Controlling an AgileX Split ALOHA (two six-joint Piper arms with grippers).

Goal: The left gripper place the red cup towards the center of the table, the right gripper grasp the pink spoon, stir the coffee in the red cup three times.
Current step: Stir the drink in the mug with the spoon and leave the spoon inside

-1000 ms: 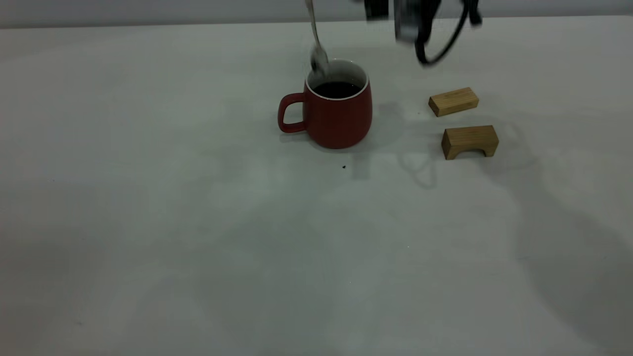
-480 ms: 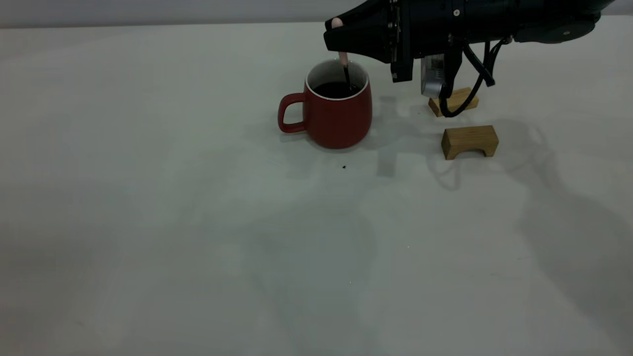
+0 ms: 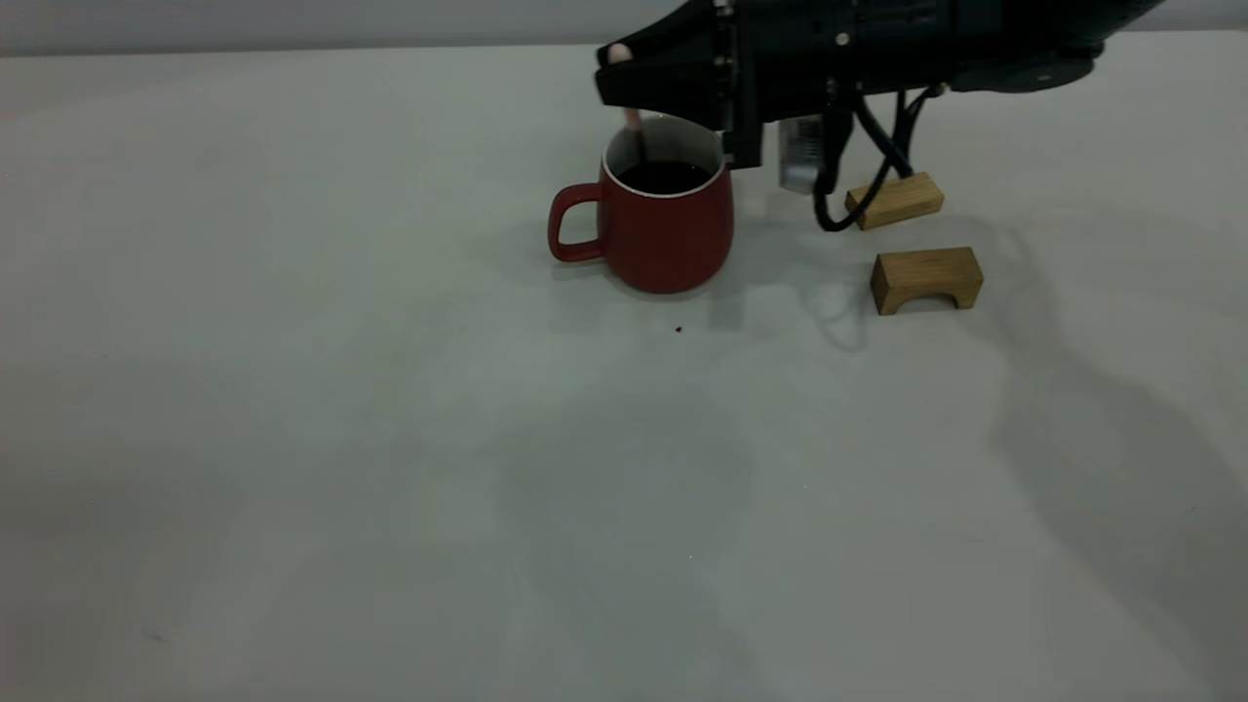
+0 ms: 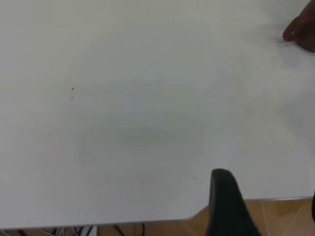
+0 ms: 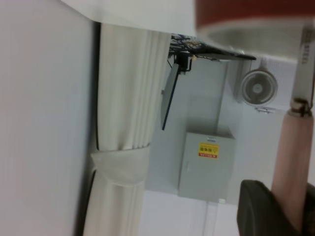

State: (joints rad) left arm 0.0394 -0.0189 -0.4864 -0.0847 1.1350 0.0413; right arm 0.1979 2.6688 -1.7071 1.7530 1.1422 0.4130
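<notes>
The red cup (image 3: 668,234) stands on the table (image 3: 390,439) right of centre toward the back, handle to the left, with dark coffee (image 3: 665,176) inside. My right gripper (image 3: 621,76) reaches in from the right just above the rim, shut on the pink spoon (image 3: 634,123). The spoon hangs upright with its lower end down inside the cup at the left side. The right wrist view shows the pink handle (image 5: 290,167) clamped beside a black finger (image 5: 261,211), under the cup's rim (image 5: 256,19). My left gripper (image 4: 269,211) hovers open over the table edge, far from the cup (image 4: 302,32).
Two tan wooden blocks lie right of the cup, a flat one (image 3: 894,200) and an arched one (image 3: 926,278). A tiny dark speck (image 3: 679,330) sits just in front of the cup. The right arm's cable loop (image 3: 858,195) hangs near the flat block.
The right gripper came down over the cup, lowered the spoon into the coffee, then carried it from the cup's right side to its left side. The cup has stayed put.
</notes>
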